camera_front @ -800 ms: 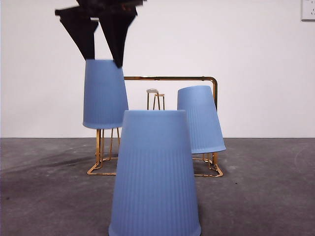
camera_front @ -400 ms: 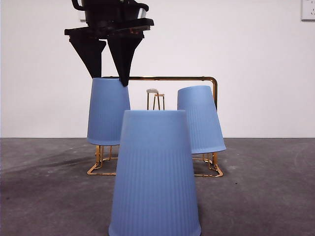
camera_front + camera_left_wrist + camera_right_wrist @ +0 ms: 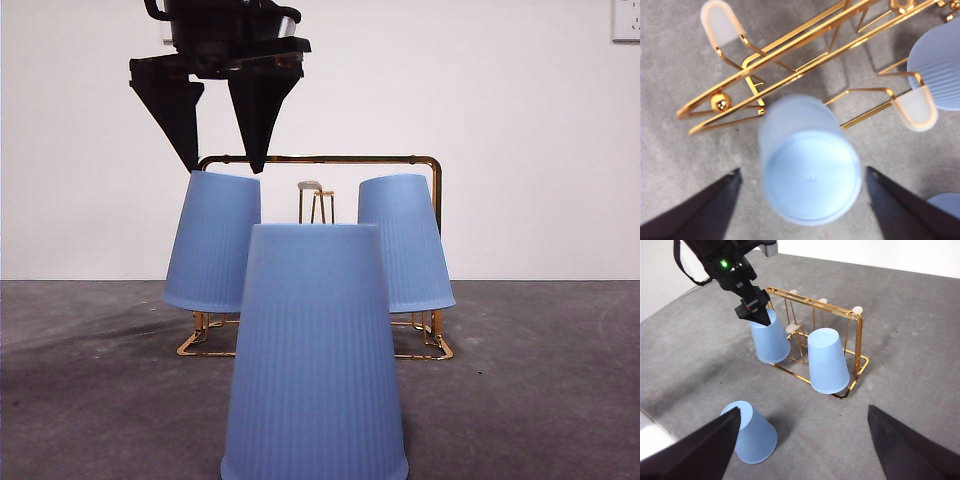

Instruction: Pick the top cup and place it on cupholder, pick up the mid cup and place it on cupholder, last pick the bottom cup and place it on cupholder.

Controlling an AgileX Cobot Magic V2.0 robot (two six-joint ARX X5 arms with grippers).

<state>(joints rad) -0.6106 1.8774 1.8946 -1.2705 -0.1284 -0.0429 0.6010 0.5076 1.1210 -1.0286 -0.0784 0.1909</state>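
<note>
Since half a second ago the left-hand pale blue ribbed plastic cup (image 3: 212, 241) has dropped lower on the gold wire cupholder rack with white-tipped pegs (image 3: 425, 160) and tipped, its closed end leaning toward the rack's middle; it was upright before. The left gripper (image 3: 222, 150) has let go: its two black jaws are spread apart and sit just above the cup's closed end, no longer touching its sides.

Left wrist view: the same cup (image 3: 810, 181) lies between the two spread jaws with a clear gap on each side, closed end facing the camera. The rack's gold wires (image 3: 790, 60) run just beyond it, one white-capped peg (image 3: 916, 107) close by.

A second blue ribbed cup (image 3: 405, 243) hangs upside down on the rack's other side, slightly tilted, mouth clear of the grey table surface (image 3: 540, 380). A third blue ribbed cup (image 3: 315, 352) stands upside down on the table in front of the rack, apart from it, nearest the front camera.

Right wrist view: the right gripper (image 3: 800, 450) is held high and well back from the rack (image 3: 860, 347), jaws wide apart and holding nothing. The lone cup (image 3: 752, 432) on the table appears near one jaw; the left gripper (image 3: 754, 315) is poised over the far cup (image 3: 769, 337).
</note>
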